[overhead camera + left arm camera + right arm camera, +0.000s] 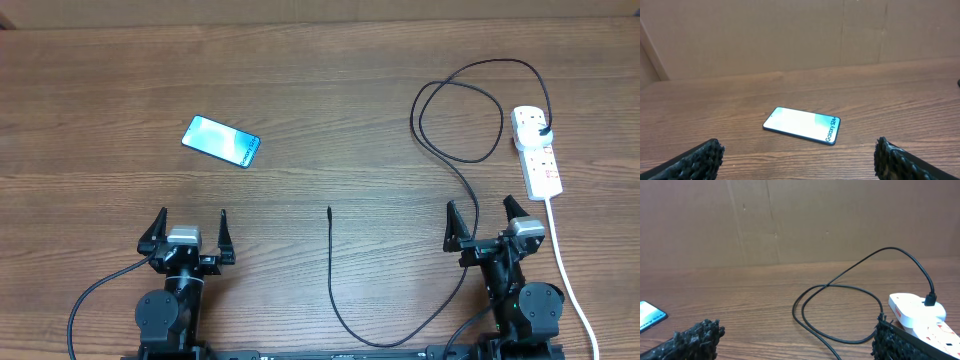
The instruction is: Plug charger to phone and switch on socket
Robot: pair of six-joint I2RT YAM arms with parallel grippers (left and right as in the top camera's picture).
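Observation:
The phone lies flat on the left of the table, screen glowing light blue; it also shows in the left wrist view. The black charger cable loops from its plug in the white socket strip down to a free connector tip at table centre. The loop and strip show in the right wrist view. My left gripper is open and empty, near the front edge below the phone. My right gripper is open and empty, just in front of the socket.
The strip's white cord runs down the right side past the right arm. A brown cardboard wall stands behind the wooden table.

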